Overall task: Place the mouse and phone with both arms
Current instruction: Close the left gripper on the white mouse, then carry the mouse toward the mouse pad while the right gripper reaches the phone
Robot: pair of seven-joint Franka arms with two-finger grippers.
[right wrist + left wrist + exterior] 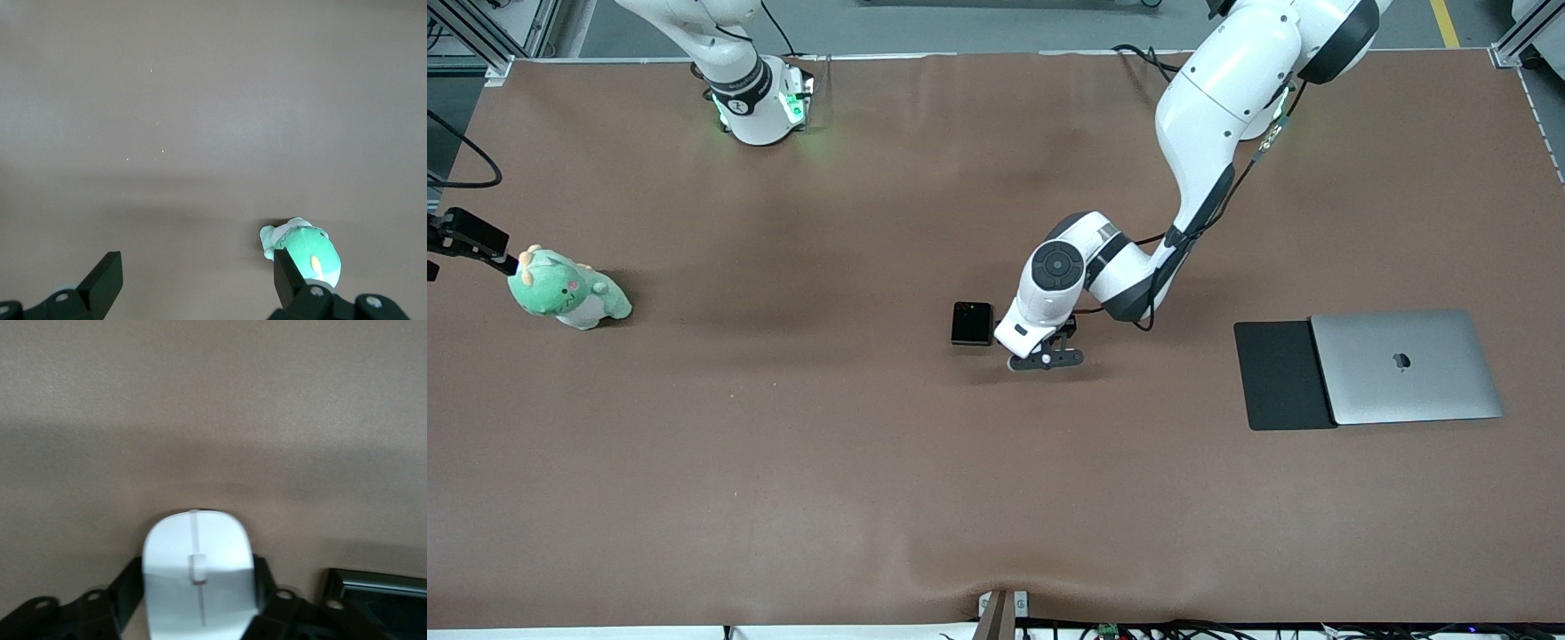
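White mouse (199, 577) w/ grey line, black phone (972, 323), brown table (783, 444), green plush (567, 288).

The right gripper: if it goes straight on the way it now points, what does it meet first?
Probably only the brown table cover. The right gripper hangs open, pointing down at bare cover. The green plush toy lies beside one finger, seemingly lower, so depth there is unclear.

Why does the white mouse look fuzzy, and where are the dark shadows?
Left wrist view: the mouse sits very close to the camera, so it looks soft, with a dark shadow band on the table. Front view: a shadow lies under the left end effector, beside the phone. Right wrist view: a faint shadow band crosses near the green plush toy.
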